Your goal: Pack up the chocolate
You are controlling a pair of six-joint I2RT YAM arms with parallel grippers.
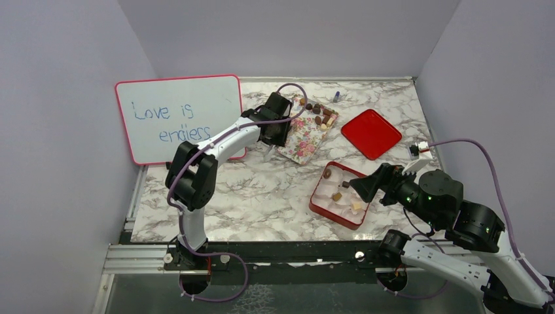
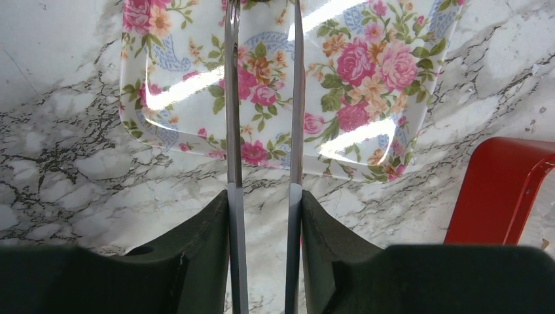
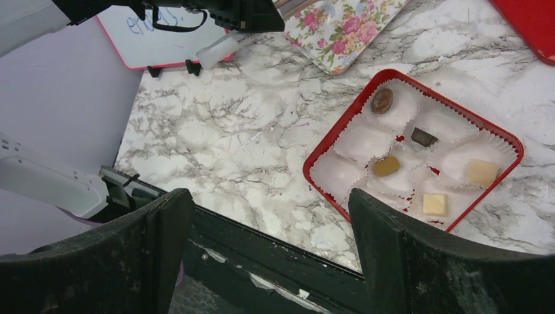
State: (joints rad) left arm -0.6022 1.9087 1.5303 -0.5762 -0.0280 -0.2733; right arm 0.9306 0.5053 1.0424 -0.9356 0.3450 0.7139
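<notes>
Marble-veined desk (image 1: 262, 190) lies under both my claws; my left claw (image 2: 264, 19) reaches over the near end of the floral tray (image 2: 379, 78), its two thin blades (image 2: 232, 98) running parallel with a narrow gap between them; their tips pass out of the top of my left wrist view, so I cannot tell whether they pinch anything. Beyond that claw, at the far end of the same tray, lie the loose chocolates (image 1: 321, 114), dark brown, light brown and cream; past them a small blue-capped object (image 1: 336, 96) stands on the desk. To the left of that claw a pink-framed whiteboard (image 1: 177, 118) reads "Love is endless".

My right claw (image 3: 268, 203) is spread wide, nothing between its black fingers (image 3: 393, 248); ahead of it and to its right sits the red box (image 1: 332, 216) lined with white paper cups (image 3: 363, 140). Five cups hold a piece each: a round brown piece (image 3: 382, 100) farthest from the claw, a dark square piece (image 3: 424, 137), a caramel piece (image 3: 386, 165), and two cream blocks (image 3: 482, 172) nearer its right finger. A red lid (image 1: 371, 133) lies beyond the box, beside the tray.
</notes>
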